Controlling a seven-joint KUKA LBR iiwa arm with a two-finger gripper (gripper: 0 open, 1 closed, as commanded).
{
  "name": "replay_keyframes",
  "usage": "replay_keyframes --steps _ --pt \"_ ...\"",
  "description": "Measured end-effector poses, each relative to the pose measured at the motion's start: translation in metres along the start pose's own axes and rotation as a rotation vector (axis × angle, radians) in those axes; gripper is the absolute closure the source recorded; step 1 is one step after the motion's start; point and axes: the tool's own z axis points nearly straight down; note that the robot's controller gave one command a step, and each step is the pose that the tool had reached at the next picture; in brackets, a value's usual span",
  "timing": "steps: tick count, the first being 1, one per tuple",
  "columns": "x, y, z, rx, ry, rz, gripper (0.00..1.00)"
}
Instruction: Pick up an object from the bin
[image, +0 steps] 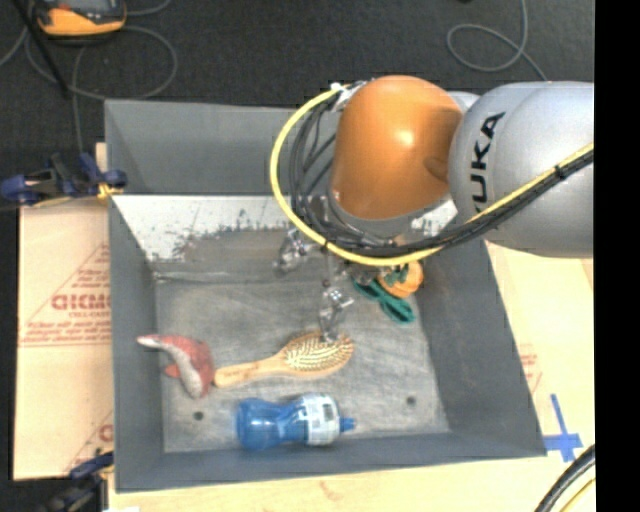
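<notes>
One wooden hairbrush (300, 361) lies nearest the fingers (334, 305), on the floor of the grey bin (470, 340), a little toward the near wall from the middle. Its oval, bristled head faces up at the right end. The handle runs left and slightly toward the near wall, so the long axis goes almost straight across the view.

The fingers hang just behind the head, on its far side, and you can see no contact with it. They look spread: one metal prong stands just above the brush head, the other farther back and to the left, with bare bin floor between them and nothing pinched. The line from prong to prong slants across the brush's long axis. By that reading, a grasp of the brush would call for the fingers to come toward the near wall, drop over the head or neck, and turn to straddle it crosswise.

A limp pink and red thing (187, 360) touches the handle's end. A blue bottle (285, 423) lies on its side between the brush and the near wall, roughly parallel to the brush. Right of the fingers, a green and orange thing (397, 292) sits partly hidden under the arm (390, 150); you cannot tell what it is.
</notes>
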Motion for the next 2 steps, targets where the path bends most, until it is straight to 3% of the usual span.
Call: replay_keyframes --steps 1,2 --pt "-0.006 -0.008 0.022 0.0 0.006 -0.07 0.0" --pt "0.04 -0.021 0.039 0.006 -0.012 -0.058 0.0"
